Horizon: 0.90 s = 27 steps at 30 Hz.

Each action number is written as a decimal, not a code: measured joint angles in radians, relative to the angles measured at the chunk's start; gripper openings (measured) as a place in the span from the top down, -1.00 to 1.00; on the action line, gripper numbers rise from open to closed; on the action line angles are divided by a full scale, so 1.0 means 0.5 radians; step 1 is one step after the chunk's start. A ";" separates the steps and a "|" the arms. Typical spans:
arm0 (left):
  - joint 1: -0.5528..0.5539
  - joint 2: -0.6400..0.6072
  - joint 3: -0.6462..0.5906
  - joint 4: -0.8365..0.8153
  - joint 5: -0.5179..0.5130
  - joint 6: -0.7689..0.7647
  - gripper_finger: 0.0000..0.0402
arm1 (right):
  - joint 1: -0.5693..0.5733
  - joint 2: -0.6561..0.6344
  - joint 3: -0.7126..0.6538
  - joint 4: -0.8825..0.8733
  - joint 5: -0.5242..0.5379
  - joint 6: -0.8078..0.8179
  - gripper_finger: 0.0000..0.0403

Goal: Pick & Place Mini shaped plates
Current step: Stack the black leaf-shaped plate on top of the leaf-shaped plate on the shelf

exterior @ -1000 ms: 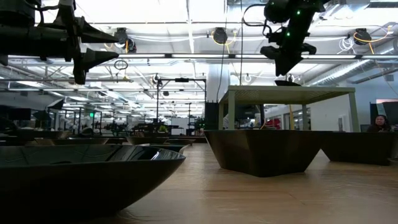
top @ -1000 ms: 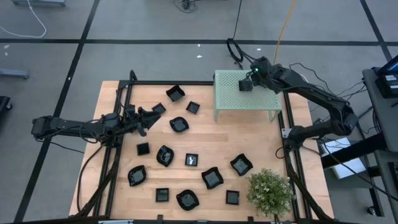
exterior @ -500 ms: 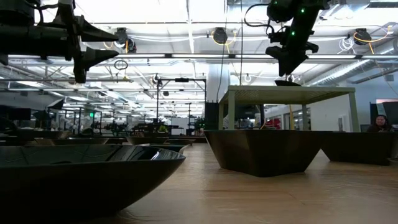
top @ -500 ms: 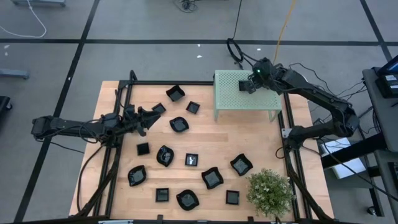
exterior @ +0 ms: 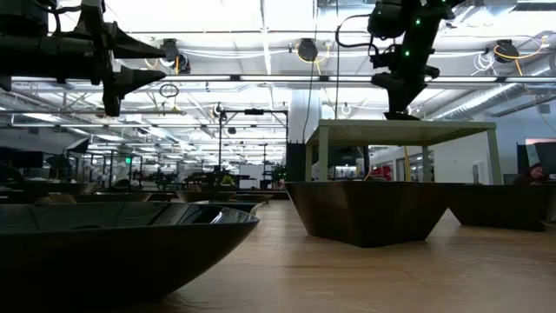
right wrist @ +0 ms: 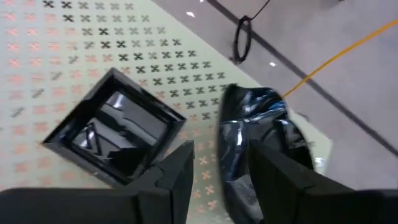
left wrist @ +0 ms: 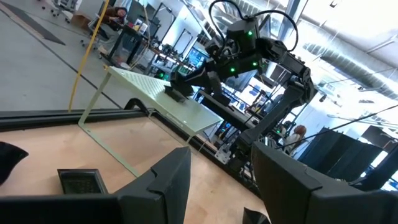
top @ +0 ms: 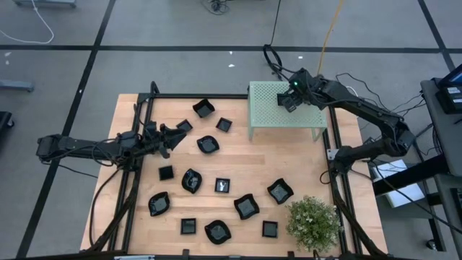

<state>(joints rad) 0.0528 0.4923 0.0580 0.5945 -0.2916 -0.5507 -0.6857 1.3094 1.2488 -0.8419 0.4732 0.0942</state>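
wooden table (top: 296, 166) carries scattered black plates (top: 216, 184) near the green stand (top: 285, 115). right gripper (top: 289, 100) hovers over the stand with fingers spread, a square plate (right wrist: 115, 137) lying free below, seemingly just placed. left gripper (top: 170, 139) waits far across, fingers apart, empty.

plates (exterior: 113, 248) blurred close, cropped low view

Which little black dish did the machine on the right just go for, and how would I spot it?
Find the pale green perforated stand at the table's far edge. On top of it, under the right gripper, sits a square black plate beside a wavy-rimmed one. All the other plates lie down on the wooden table.
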 joint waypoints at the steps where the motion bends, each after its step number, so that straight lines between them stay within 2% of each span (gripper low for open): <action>1: 0.000 0.001 0.000 0.000 0.000 0.000 0.13 | 0.000 -0.001 0.000 0.001 0.005 -0.017 0.30; 6: 0.000 0.001 0.000 -0.001 0.000 0.000 0.13 | -0.004 0.000 0.000 -0.004 0.002 -0.045 0.45; 14: 0.000 0.001 0.000 -0.001 0.000 0.000 0.13 | -0.004 0.001 0.000 -0.012 -0.005 -0.057 0.96; 27: 0.000 0.000 0.000 0.000 0.001 0.000 0.13 | 0.015 -0.107 0.001 -0.019 0.004 -0.168 1.00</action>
<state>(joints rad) 0.0528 0.4923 0.0578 0.5945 -0.2913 -0.5507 -0.6781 1.2559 1.2491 -0.8514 0.4753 0.0101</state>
